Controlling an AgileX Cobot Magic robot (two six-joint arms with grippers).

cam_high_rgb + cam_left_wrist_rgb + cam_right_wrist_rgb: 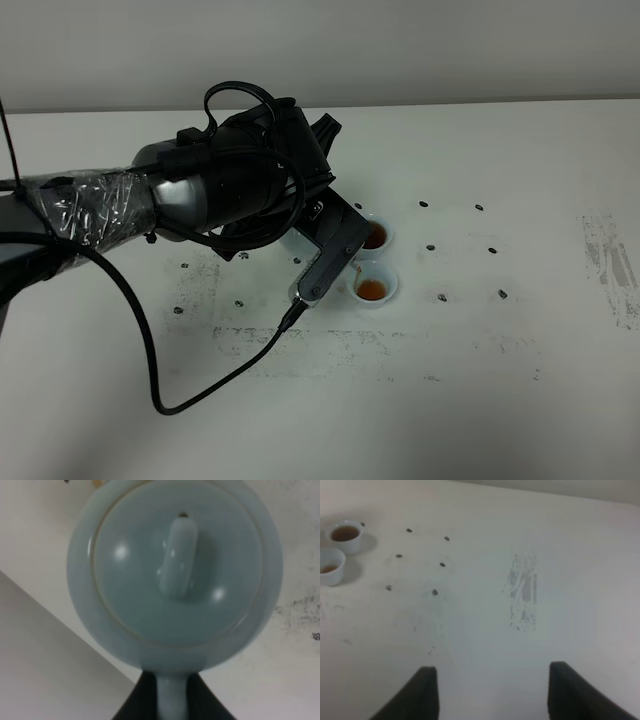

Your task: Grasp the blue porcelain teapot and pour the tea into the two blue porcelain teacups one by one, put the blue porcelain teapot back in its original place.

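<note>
The blue porcelain teapot (175, 575) fills the left wrist view from above, with its knobbed lid (179, 557) in place. My left gripper (172, 697) is shut on its loop handle, dark fingers (137, 705) on either side. From the high camera my left arm (230, 190) hides nearly all of the pot. Just right of it stand the two blue porcelain teacups, one farther back (376, 235) and one nearer (373, 289), both holding dark tea. The right wrist camera also catches the two cups (344, 534) (330, 566). My right gripper (492, 695) is open over bare table, far from them.
The white table (520, 350) carries scuffed grey patches (608, 262) and several small dark dots (430, 246) around the cups. A black cable (200, 385) loops from the left arm across the table's front.
</note>
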